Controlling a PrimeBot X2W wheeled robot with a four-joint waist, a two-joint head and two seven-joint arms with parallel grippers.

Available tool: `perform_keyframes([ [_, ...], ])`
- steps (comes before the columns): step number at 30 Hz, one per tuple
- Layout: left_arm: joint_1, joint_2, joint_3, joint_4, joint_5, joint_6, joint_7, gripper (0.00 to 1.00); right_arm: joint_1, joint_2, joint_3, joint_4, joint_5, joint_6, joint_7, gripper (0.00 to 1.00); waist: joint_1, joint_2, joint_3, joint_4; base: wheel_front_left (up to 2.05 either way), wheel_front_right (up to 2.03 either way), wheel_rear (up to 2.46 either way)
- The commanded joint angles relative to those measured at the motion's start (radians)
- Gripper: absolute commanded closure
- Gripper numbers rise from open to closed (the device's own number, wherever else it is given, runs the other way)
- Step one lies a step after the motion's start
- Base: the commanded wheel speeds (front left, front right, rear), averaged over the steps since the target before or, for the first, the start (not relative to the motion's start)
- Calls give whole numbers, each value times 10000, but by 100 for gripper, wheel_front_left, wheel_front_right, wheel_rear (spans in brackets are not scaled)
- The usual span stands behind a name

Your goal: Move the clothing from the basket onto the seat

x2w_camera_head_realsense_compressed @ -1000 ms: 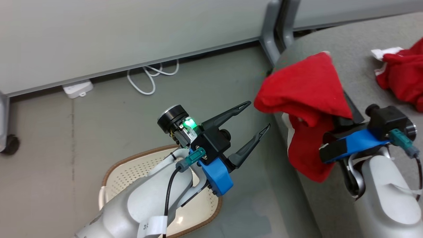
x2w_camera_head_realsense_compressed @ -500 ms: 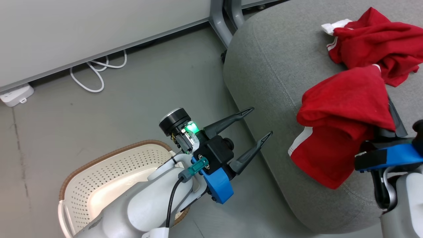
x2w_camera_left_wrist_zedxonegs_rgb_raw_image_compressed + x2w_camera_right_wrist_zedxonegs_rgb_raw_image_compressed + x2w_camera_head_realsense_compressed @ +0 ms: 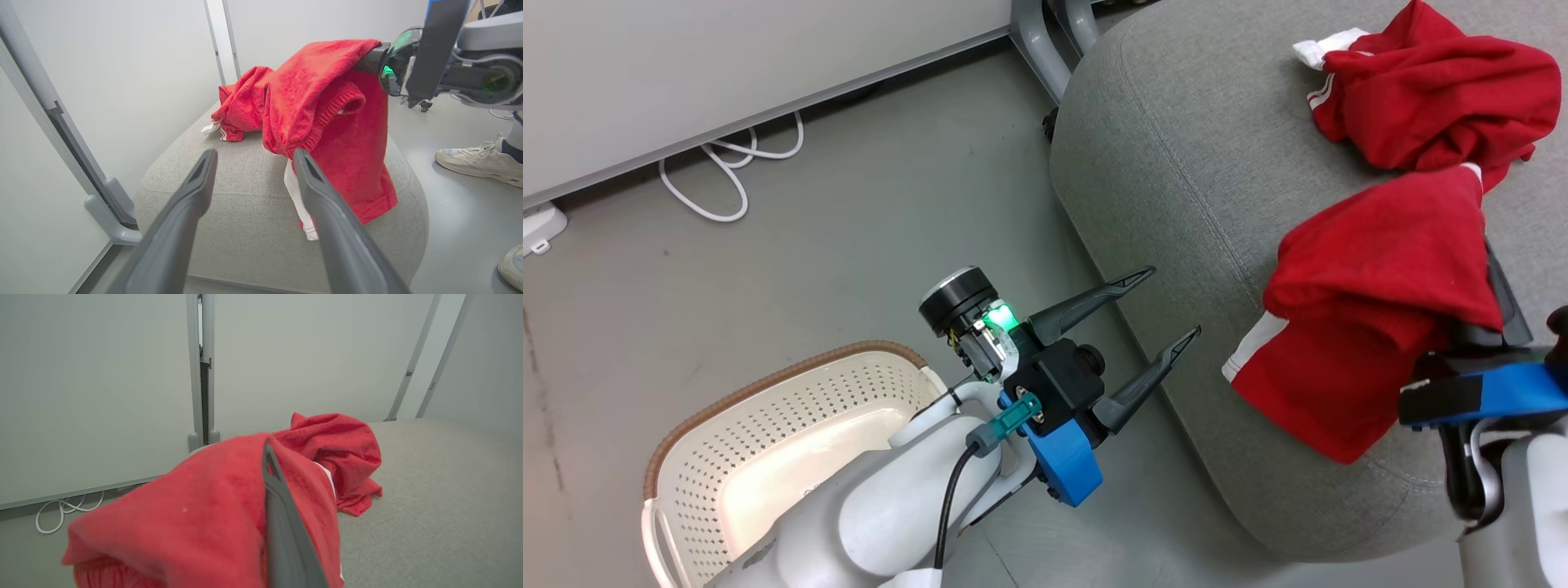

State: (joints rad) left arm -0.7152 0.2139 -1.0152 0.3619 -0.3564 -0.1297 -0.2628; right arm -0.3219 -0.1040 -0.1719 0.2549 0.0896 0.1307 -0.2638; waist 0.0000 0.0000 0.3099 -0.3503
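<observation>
The grey seat [image 3: 1192,163] takes up the right of the head view. One red piece of clothing [image 3: 1429,90] with white trim lies bunched on its top. A second red piece [image 3: 1372,318] hangs draped over my right gripper [image 3: 269,457], which is shut on it above the seat's near edge. The cloth hides most of the fingers. My left gripper [image 3: 1170,302] is open and holds nothing, off the seat's left side and above the floor. The cream basket [image 3: 768,416] stands on the floor at lower left, partly behind my left arm. The part of its inside that shows is bare.
A white cable [image 3: 727,180] loops on the grey floor below a pale partition wall. A grey partition foot [image 3: 1037,41] stands just behind the seat. A person's pale shoe [image 3: 478,161] rests on the floor beyond the seat.
The head camera has swung, so the picture has shifted. My right gripper has carried the red garment from beside the seat's edge to over the seat, nearer the other garment. The left gripper stays open.
</observation>
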Motion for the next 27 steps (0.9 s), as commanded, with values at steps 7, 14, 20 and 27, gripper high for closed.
perform_keyframes([
  [7, -308, 162, 187, -227, 220, -6, -30, 0, -1285, -283, -41, -726, 67, 1, -10, 100, 0, 0, 673, 209, 0, 0, 0],
  [14, -883, 493, 122, -427, 446, -6, -6, 0, -3138, -830, -758, -1240, 638, 1, -12, 100, 0, 0, 1811, 358, 0, 0, 0],
  [20, -1743, 1001, -13, -850, 657, -6, 279, 0, -5179, -1931, -2109, -1424, 1018, 1, -10, 100, 0, 0, 3378, 462, 0, 0, 0],
  [27, -2418, 1480, -195, -1419, 798, -6, 589, 0, -6332, -3039, -3178, -460, 842, 1, -10, 100, 0, 0, 4672, 459, 0, 0, 0],
])
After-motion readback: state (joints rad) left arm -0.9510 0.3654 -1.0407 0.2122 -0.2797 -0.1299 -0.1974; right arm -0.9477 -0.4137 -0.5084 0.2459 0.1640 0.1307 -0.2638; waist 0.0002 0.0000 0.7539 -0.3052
